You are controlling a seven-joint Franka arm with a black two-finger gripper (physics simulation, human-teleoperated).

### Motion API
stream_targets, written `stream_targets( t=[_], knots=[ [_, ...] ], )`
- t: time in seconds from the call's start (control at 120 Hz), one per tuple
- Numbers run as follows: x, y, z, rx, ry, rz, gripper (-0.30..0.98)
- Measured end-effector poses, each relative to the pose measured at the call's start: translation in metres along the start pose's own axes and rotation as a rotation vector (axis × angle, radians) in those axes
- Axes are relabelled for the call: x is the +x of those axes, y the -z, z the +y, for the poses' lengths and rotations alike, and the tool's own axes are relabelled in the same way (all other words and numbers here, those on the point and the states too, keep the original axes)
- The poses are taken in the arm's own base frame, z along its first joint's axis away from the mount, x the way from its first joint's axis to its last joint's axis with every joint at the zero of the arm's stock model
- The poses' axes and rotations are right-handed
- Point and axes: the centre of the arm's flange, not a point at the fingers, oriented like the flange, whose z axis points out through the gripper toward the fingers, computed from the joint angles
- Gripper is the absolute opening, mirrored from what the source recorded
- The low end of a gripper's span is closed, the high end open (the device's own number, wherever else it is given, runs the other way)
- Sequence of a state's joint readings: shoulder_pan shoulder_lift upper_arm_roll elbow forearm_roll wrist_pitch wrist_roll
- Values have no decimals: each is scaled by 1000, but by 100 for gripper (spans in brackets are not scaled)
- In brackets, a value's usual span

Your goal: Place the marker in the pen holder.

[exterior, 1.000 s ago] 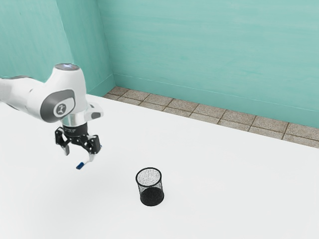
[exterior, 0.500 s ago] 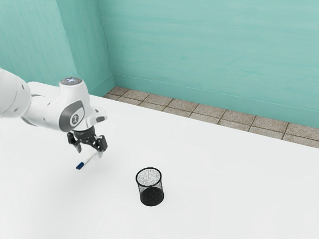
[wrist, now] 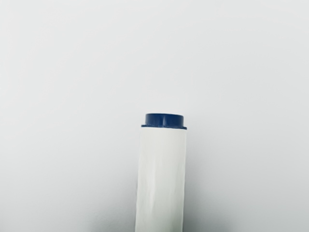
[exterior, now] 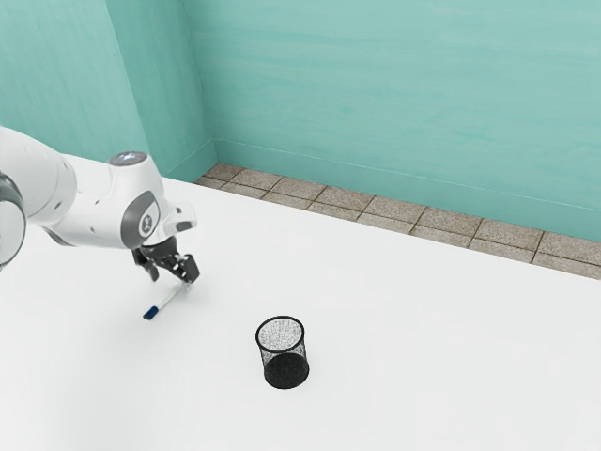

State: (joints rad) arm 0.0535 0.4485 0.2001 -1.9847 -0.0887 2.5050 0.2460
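The gripper (exterior: 173, 281) has just tipped and dipped a bit nearer the marker (exterior: 168, 301) — its fingers are still apart, and the marker lies on the white table (exterior: 423, 348), away from the pen holder (exterior: 285, 367) — so grabbing looks next.
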Motion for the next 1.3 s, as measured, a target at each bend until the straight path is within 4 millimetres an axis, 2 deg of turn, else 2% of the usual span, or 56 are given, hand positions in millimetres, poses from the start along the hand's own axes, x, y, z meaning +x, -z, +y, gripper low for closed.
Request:
stream_targets(
  t=[0.183,0.383,0.575,0.767,1.083,1.3],
  knots=[
    [11,-3,-3,2,-59,17,69],
    [12,-1,-4,-28,-48,31,68],
    [12,0,-2,-34,-53,33,38],
    [11,0,-3,-39,-45,32,24],
    [9,-2,-8,-56,-14,32,19],
    [-2,-5,-7,-81,15,20,18]
  ],
)
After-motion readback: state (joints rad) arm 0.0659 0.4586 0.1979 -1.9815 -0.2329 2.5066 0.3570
